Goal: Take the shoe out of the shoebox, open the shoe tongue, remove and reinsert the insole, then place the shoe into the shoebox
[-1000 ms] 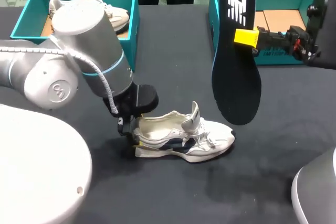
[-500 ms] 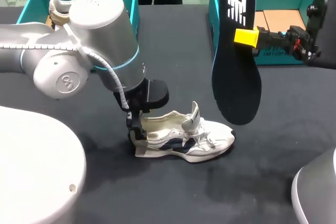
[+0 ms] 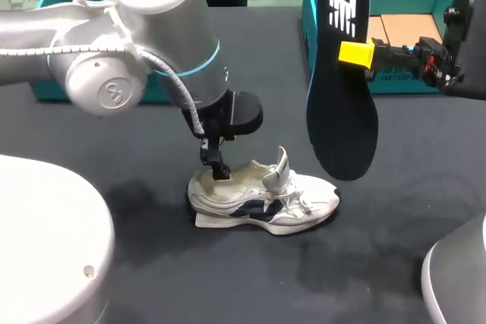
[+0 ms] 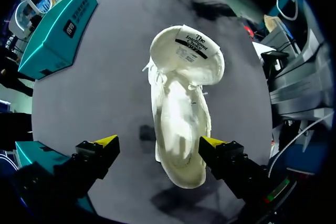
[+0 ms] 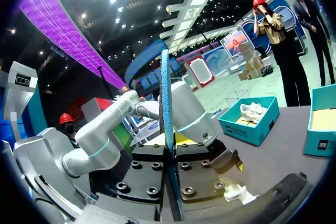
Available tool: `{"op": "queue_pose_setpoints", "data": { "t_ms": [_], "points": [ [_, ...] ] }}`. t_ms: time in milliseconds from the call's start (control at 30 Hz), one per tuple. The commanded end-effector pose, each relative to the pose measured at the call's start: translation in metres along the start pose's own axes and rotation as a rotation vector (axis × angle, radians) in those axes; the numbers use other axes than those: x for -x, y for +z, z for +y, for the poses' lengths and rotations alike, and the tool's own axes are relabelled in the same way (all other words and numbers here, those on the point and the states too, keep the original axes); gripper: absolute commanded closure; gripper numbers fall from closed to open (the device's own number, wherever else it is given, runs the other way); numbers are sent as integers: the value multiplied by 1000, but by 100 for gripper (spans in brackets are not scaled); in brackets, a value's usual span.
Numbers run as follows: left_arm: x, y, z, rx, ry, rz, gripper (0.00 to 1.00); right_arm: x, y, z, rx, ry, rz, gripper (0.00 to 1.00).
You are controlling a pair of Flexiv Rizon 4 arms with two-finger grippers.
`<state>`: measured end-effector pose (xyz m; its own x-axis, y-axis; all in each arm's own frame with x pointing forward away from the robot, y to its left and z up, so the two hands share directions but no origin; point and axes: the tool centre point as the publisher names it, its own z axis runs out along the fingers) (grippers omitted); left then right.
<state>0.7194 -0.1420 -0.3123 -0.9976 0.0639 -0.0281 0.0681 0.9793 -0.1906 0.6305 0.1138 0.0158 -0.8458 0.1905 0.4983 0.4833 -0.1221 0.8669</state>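
Dark flat insole (image 3: 342, 111) hangs upright, clamped in right gripper (image 3: 357, 55), its lower end near the toe of white lace-up sneaker (image 3: 262, 199). Sneaker's heel lies under left gripper (image 4: 158, 141), fingers spread wide.

Left arm (image 3: 159, 20) angled down, 2 fingers (image 4: 107, 141) spread wide (right arm (image 3: 465, 36) high, its fingers (image 3: 355, 54) pinched)

head camera looks down from above and behind onto the table (image 3: 380, 248). left wrist camera faces straight down, close over the shoe (image 4: 181, 124), which the head view shares. right wrist camera looks across the table, along the edge-on insole (image 5: 167, 129), toward the left arm (image 5: 186, 111).
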Motion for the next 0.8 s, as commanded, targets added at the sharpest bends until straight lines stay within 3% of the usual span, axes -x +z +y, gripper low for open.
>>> {"op": "queue_pose_setpoints", "data": {
  "t_ms": [33, 367, 667, 767, 800],
  "points": [
    [12, 25, -17, 29, 8, 20, 0, -9, -4, -7, 12, 0, -52, 100],
    [20, 65, -20, 36, 4, 46, 1, -9, -4, -7, 12, 0, -52, 100],
    [10, 84, -14, 47, -7, 84, 27, -9, -4, -7, 12, 0, -52, 100],
    [6, 86, -12, 43, -12, 93, 51, -9, -4, -7, 12, 0, -52, 100],
    [6, 86, -11, 42, -13, 94, 53, -9, -4, -7, 12, 0, -52, 100]
  ]
}}
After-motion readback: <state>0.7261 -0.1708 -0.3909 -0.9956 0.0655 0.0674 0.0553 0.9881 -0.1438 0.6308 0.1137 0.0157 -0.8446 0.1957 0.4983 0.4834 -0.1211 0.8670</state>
